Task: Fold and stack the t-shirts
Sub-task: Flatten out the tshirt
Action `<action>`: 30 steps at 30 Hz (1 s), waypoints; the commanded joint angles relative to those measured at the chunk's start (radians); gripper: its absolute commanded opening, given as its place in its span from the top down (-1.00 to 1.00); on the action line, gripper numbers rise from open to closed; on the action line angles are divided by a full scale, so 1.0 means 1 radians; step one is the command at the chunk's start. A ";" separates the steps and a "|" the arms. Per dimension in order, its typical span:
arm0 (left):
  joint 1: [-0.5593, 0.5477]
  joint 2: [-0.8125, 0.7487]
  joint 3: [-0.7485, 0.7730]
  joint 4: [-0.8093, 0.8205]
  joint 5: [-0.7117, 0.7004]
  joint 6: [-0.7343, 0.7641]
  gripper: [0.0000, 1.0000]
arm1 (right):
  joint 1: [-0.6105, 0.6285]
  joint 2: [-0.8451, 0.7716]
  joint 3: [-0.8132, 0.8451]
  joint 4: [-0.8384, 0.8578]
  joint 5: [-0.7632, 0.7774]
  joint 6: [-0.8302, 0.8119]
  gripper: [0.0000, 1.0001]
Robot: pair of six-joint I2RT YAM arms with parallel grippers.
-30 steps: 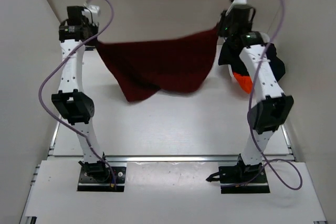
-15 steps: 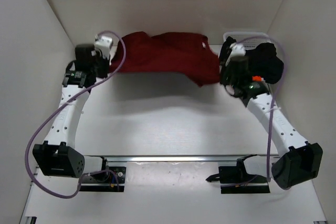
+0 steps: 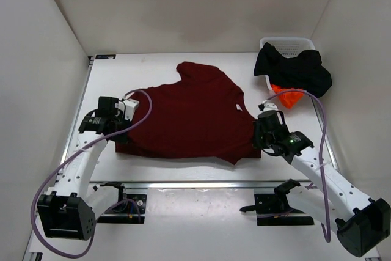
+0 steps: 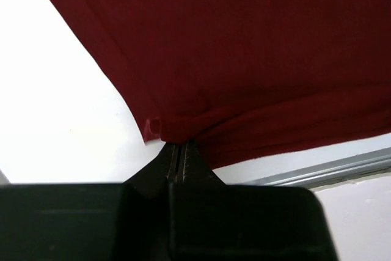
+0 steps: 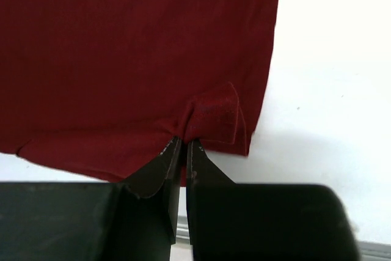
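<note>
Left gripper (image 4: pixel 180 146) is pinched tight on the hem corner of the dark red soft cloth t-shirt (image 4: pixel 244 59) — you can see the fabric puckering right at the tips. Right gripper (image 5: pixel 181 143) is the same deal, clamped shut on a little folded tuck at the other near corner.

Working outward from there: the dark red shirt is stretched between the grippers, its near edge held up above the white table (image 3: pixel 153 68), hem toward the left, collar toward the right, one sleeve toward the far side, and it looks mostly smooth. Way off at the far right sits the white plastic mesh basket (image 3: pixel 287 44), with the black t-shirt (image 3: pixel 293 68) draped over its rim and the bright orange t-shirt (image 3: pixel 287 97) poking out underneath.

Progress-wise I'd call this early days — one shirt held stretched out, no fold in it, nothing stacked. What's left: fold this one, then get the black and orange ones out, fold them too, and pile all three.
</note>
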 commanded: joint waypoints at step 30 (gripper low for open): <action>-0.049 0.177 0.530 0.260 -0.196 0.074 1.00 | 0.130 0.167 0.499 0.102 0.473 -0.423 0.99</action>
